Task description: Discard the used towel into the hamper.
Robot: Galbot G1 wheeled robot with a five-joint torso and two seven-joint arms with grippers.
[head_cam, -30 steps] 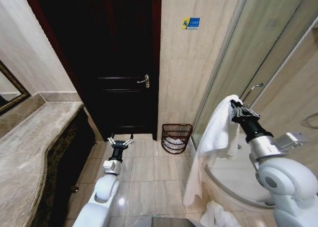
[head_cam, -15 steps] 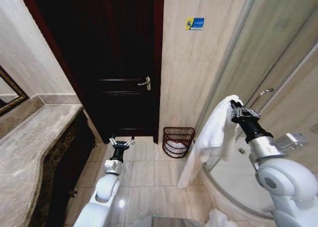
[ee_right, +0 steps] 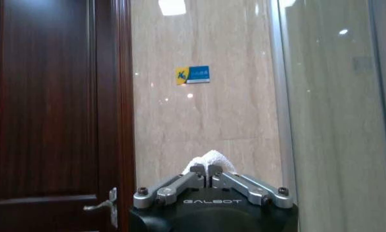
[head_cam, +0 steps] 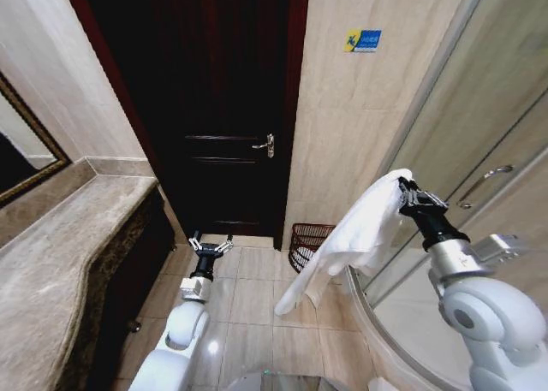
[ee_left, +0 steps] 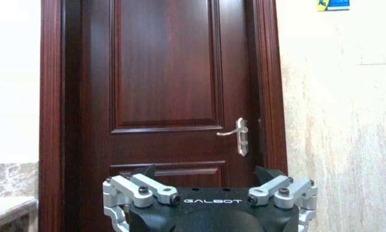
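A dark wooden door (head_cam: pixel 224 109) with a metal handle (head_cam: pixel 267 145) stands between beige tiled walls; a marble counter (head_cam: pixel 60 263) runs left; glass shower screen (head_cam: pixel 479 126) right; pale tiled floor (head_cam: pixel 257 301).

Towel (head_cam: pixel 355 237): hanging from right gripper (head_cam: pixel 404 192). Hamper (head_cam: pixel 308 245): on floor below, behind towel, right of door (head_cam: pixel 214 117).

White rounded arms, black wrists, silver-linked hands marked GALBOT.
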